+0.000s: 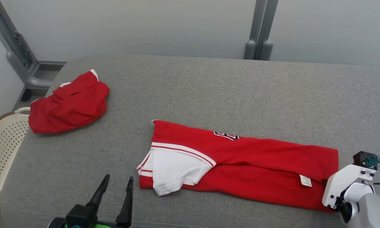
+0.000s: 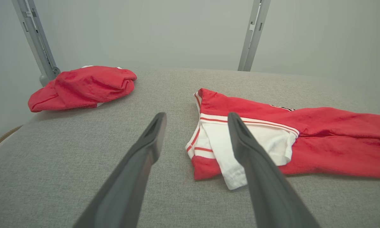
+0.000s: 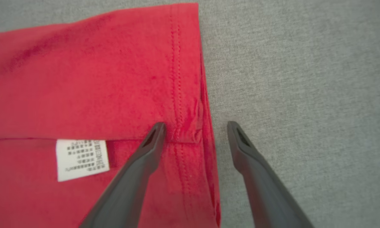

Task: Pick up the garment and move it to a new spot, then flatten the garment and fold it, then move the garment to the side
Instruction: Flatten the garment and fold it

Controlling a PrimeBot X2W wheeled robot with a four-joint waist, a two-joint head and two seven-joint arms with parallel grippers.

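Both open: left gripper (image 1: pixel 119 178) beside the sleeve end of the garment (image 1: pixel 256 158), right gripper (image 3: pixel 195 125) astride its hem (image 3: pixel 190 95), near the front edge of the bench (image 1: pixel 209 88). Folding is judged in hand; the hem is to be pinched next.

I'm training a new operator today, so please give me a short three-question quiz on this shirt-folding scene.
1. True or false: the left tool is shut on the long folded garment.
2. The open right tool straddles the garment's: A hem edge, B white sleeve, C collar?
3. What stands off the left edge of the grey surface?
Key: 1 false; 2 A; 3 a pale perforated basket.
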